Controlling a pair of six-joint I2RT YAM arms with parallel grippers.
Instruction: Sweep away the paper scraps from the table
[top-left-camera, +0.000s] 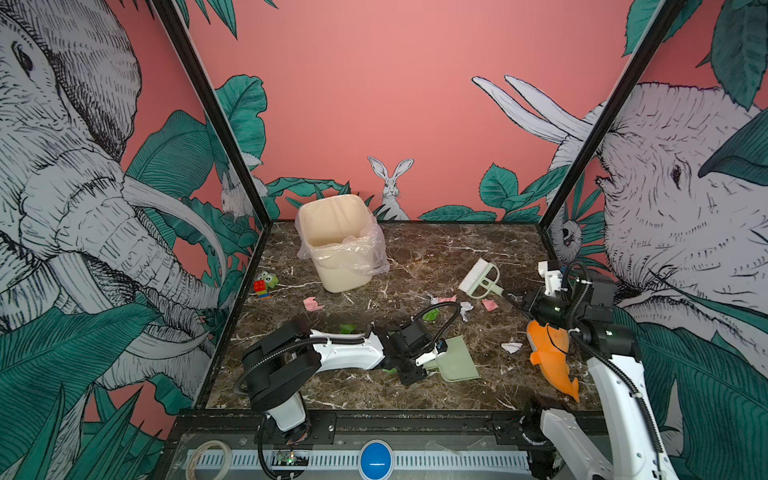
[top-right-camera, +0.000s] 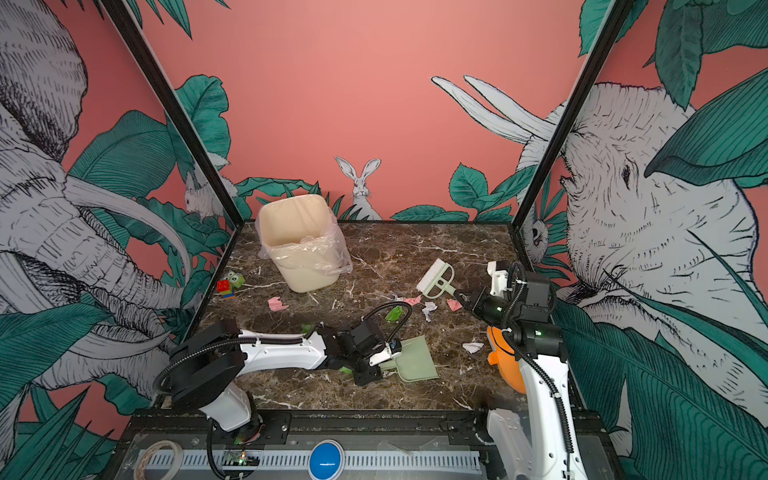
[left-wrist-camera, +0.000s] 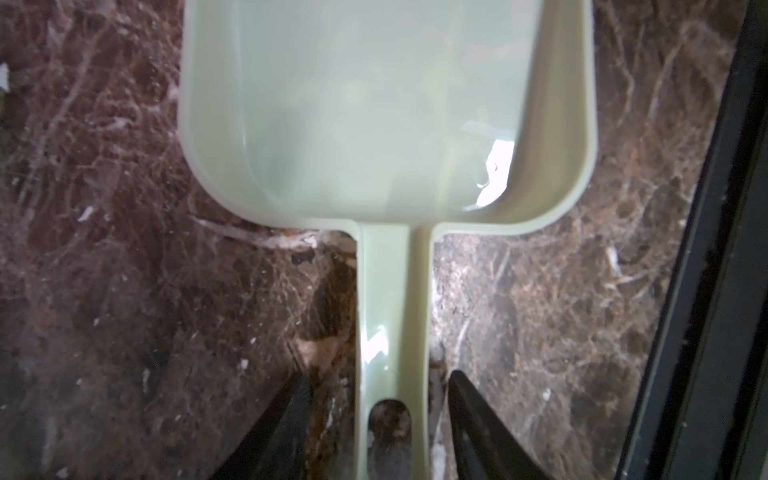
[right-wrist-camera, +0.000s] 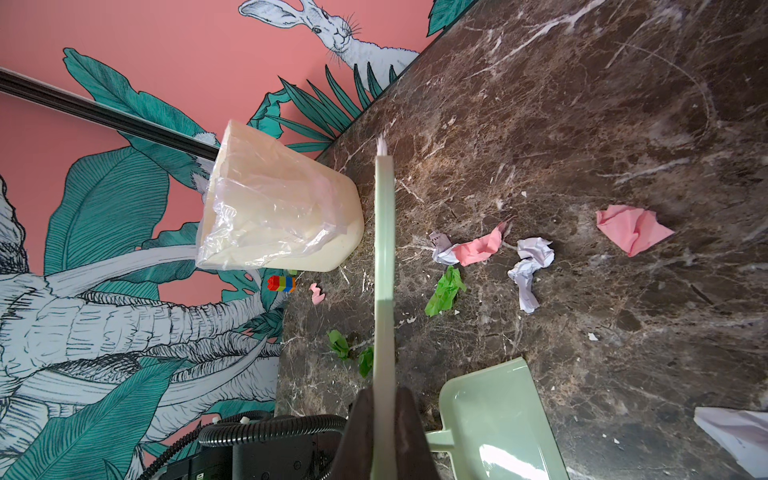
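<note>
Flanking the dustpan handle (left-wrist-camera: 392, 332), left jaws gape; right jaws clamp brush (top-left-camera: 478, 279) near scraps (right-wrist-camera: 478, 247).

A bin (top-left-camera: 338, 249) is set near the far edge of the worktop (top-left-camera: 457, 245). Blocks (top-left-camera: 262, 287) are found at the left edge, a fish (top-left-camera: 550, 357) by the right edge, a dustpan (top-left-camera: 459, 361) toward the front, a brush (top-left-camera: 478, 278) right of middle.

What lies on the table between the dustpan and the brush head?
A green scrap, a crumpled white scrap and a pink scrap of paper lie there. Both top views and the right wrist view show them.
</note>
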